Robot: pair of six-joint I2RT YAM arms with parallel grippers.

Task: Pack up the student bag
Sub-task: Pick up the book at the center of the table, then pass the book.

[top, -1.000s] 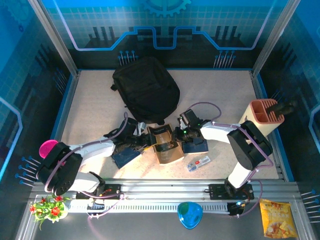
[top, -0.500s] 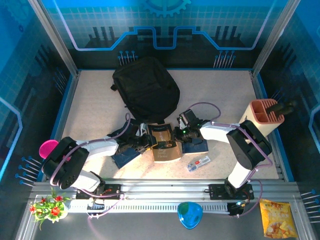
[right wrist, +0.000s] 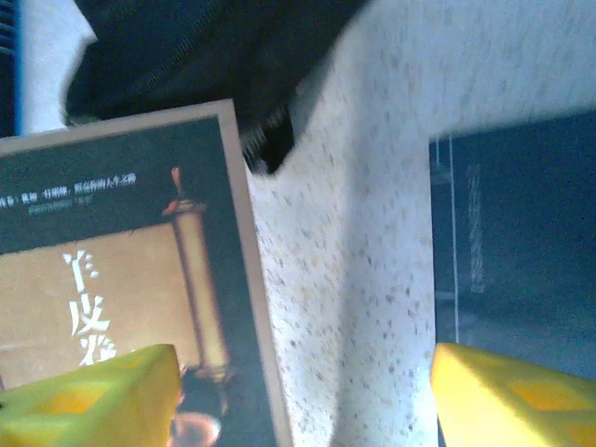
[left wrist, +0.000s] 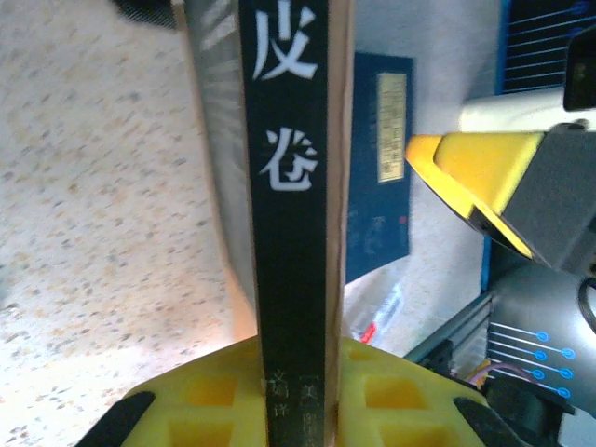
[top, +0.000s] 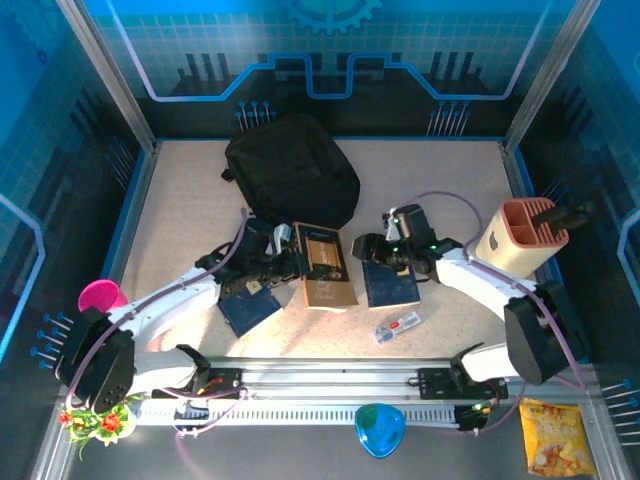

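student bag: black backpack, lying at the far middle of the desk, well clear of both arm bases.
left gripper: clamped on the spine of the brown-and-black book, with a yellow finger tight against each side.
held book: cover up, far edge overlapping the bag's near edge (lifted or resting on the desk, can't tell).
right gripper: jaws spread wide with nothing between them, over bare desk between the held book and a dark blue book.
second dark blue book: partly under the left arm, to the near left of the held book.
other: pen holder at the desk's right edge. A small white packet lies near the front rail.
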